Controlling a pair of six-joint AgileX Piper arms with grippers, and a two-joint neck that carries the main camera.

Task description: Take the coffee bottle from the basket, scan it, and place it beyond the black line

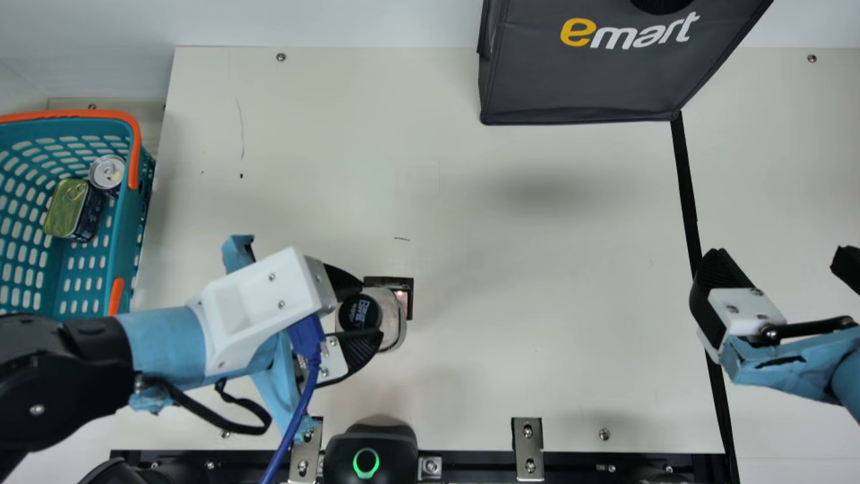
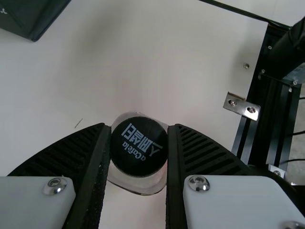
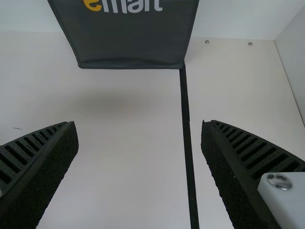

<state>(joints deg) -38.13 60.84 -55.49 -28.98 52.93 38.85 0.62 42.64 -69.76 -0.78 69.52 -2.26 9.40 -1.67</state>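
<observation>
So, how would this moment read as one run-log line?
left jaws closed on upright bottle; bottle short of black line; scan unconfirmed; right jaws open, empty; two cans in basket

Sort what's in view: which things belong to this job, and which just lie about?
For the job:
- coffee bottle, in left hand
- basket
- black line
- green-ringed device, probably the scanner

Lying about:
- dark bag
- round can
- flat tin
</observation>
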